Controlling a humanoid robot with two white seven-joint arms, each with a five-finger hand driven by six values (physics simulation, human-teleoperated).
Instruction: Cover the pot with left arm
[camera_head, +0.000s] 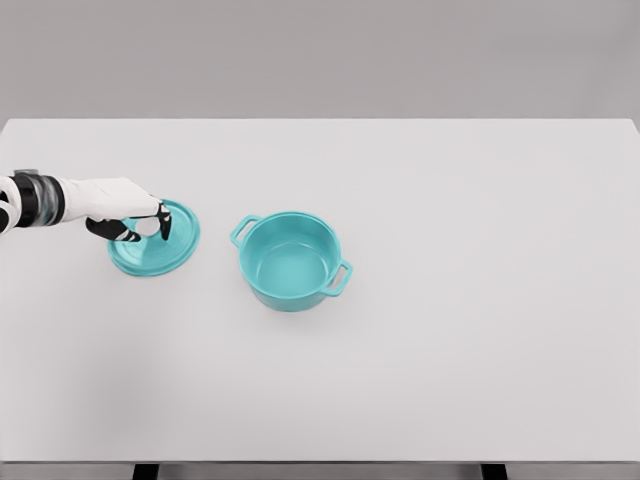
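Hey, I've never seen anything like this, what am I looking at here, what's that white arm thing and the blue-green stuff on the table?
This is a computer-simulated scene, seen from a camera on a humanoid robot's head, looking down at a white table. The white arm coming in from the left ends in the robot's left hand, which has five fingers. It is over a teal lid lying flat on the table, fingers curled down at the lid's middle; whether it grips the lid already is hard to tell. Beside the lid, to the right, stands an open teal pot with two side handles, empty. The right arm isn't visible.
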